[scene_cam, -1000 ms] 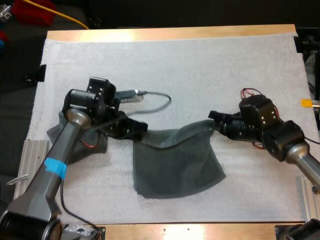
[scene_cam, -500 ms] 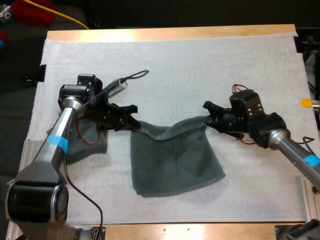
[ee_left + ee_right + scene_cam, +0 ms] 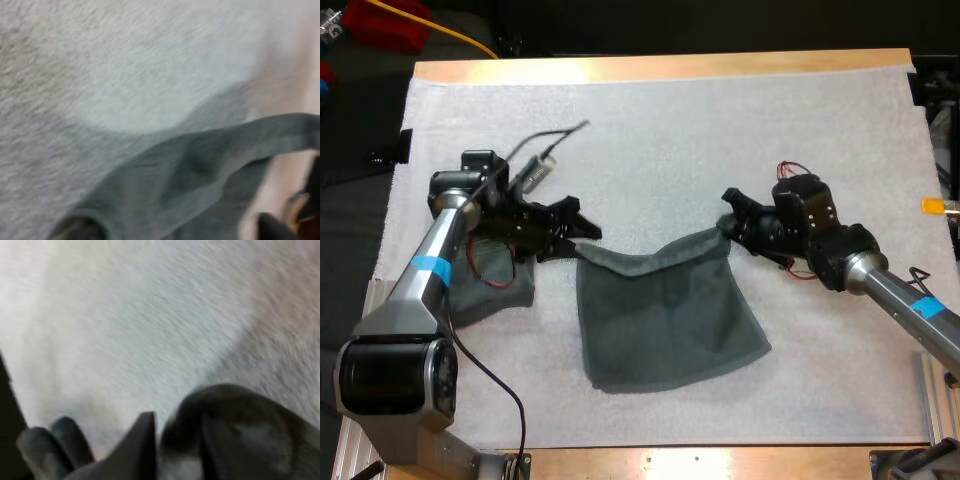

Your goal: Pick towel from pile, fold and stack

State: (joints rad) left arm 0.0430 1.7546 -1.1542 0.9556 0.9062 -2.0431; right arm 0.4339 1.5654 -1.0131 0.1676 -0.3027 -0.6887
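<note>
**Spreading step, ahead of the first fold.** The left pincer is wide open and the right pincer partly open, each at one far corner of the towel. The towel hangs between them over the middle of the white mat on the table. Its far edge is lifted and sags slightly between the two pincers. The near part lies flat on the mat, with its near corners free. The cloth is dark grey-green, thin and limp, with a soft crease along the raised edge, and is judged likely to droop wherever unsupported. A second towel, folded, lies under the left arm, just beside the first. The next move appears to call for letting go of the far edge, so that the towel is left lying flat and unfolded.
</note>
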